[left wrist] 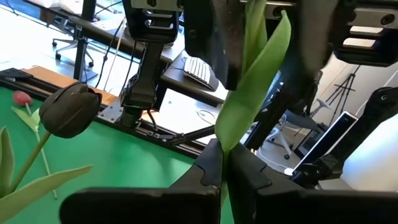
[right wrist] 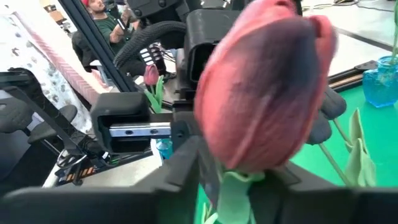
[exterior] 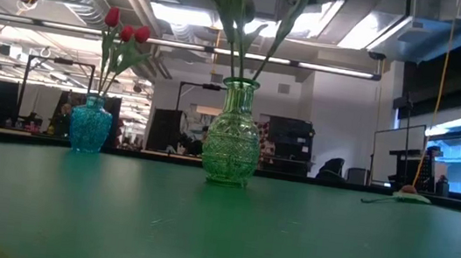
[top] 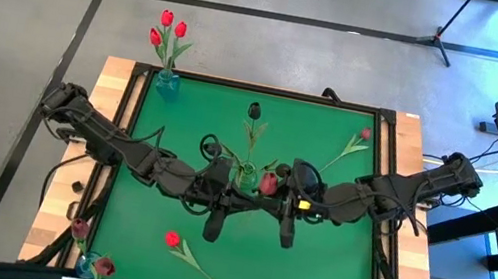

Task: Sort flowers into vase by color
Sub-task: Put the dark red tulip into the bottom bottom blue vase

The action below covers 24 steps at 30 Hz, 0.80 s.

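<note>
Meeting above the green vase [top: 245, 172] — left gripper [top: 234, 180] clamps a tulip stem [left wrist: 249, 106].

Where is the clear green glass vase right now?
In the high view the clear green glass vase stands at mid-table between the two end effectors, holding the near-black tulip. In the low view it stands right of the blue glass vase.

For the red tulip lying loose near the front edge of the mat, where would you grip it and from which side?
Grip the red tulip at mid-stem, coming straight down from above. It lies flat on the green mat, head toward the left arm's side and stem slanting away toward the front edge. The thin stem suits a pinch across its width, probably kinder than squeezing the soft head.
</note>
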Tool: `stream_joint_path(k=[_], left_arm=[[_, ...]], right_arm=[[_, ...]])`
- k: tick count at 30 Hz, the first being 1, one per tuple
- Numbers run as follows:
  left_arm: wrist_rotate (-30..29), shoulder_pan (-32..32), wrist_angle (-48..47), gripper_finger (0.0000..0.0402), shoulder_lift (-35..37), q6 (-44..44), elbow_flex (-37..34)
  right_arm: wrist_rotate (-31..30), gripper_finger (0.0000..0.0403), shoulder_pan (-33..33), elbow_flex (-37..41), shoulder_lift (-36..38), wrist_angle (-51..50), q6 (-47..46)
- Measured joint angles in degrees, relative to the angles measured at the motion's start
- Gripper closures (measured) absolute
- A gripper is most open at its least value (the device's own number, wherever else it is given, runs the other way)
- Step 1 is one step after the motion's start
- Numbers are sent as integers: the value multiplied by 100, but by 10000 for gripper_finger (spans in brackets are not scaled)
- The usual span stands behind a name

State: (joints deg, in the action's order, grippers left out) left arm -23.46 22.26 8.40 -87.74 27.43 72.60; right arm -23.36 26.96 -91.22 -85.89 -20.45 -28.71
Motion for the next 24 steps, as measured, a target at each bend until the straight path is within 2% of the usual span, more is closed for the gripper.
stream_joint_path(k=[5,9,16,24], left_arm=[[-45,66,200,400,4,-193,0],[-42,151,273,400,126,-430,0],[317,509,185,401,1072,-944,0],[1604,1198,-497,401,2571,-871,6]], right_arm=[[116,225,6,0,115,108,51],[-9,191,86,0,324,136,171],[-762,187,518,0,618,90,706],[-1264,201,969,0,658,58,953]])
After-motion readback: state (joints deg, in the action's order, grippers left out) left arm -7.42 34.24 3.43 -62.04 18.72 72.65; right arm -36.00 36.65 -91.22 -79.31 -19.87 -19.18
